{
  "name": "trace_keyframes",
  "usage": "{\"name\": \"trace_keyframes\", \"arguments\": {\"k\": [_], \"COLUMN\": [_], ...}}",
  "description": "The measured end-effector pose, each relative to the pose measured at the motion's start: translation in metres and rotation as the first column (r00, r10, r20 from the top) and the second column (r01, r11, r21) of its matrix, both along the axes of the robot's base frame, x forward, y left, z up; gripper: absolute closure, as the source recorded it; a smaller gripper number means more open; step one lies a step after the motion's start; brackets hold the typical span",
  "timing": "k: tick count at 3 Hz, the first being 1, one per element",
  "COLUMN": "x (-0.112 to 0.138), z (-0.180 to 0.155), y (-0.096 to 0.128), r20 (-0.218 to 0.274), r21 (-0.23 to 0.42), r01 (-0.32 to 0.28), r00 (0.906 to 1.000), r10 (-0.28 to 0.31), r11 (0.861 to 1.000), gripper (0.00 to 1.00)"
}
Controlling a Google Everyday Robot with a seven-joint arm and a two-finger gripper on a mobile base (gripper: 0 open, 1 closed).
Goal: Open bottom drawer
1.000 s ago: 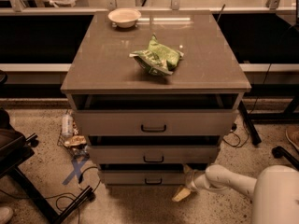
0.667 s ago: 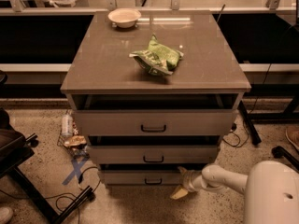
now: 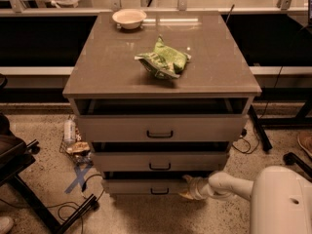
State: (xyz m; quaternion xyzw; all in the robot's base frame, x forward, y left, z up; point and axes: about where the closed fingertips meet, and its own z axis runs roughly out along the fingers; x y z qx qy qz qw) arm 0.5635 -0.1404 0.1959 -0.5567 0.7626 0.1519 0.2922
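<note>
A grey-beige three-drawer cabinet is seen from above and in front, standing on a speckled floor. On its tabletop (image 3: 112,67) a small white bowl (image 3: 129,18) is set at the far edge, and a crumpled green snack bag (image 3: 163,58) lies near the middle.

The bottom drawer (image 3: 131,185) is the lowest and slimmest front, close to the floor at the near side of the cabinet. Its small black bar handle (image 3: 160,191) is centred on the front. Above it the mid-sized drawer (image 3: 126,161) and the tallest drawer (image 3: 122,128) are stacked, each with a dark gap over its front.

The robot's white arm (image 3: 229,184) is reached in low from the right. The pincer (image 3: 187,187) is placed at the right part of the bottom drawer's front, just right of the handle and not on it. The pincer is partly open and closing; whether the drawer is gripped cannot be told.

Only a thin dark strip is shown above the bottom drawer, and none of its inside is visible. The task is therefore judged to be at its start or barely begun: the drawer has been reached, and nearly the whole outward pull is left to be done.
</note>
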Motion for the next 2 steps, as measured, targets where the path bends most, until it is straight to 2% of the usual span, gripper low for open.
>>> {"name": "trace_keyframes", "arguments": {"k": [1, 2], "x": [-0.0002, -0.0002], "z": [-0.0001, -0.0001], "y": [0.0003, 0.0003], "r20": [0.0, 0.0], "r21": [0.0, 0.0], "r01": [0.0, 0.0], "r00": [1.0, 1.0], "r10": [0.0, 0.0], "r11": [1.0, 1.0], "gripper": [0.95, 1.0]}}
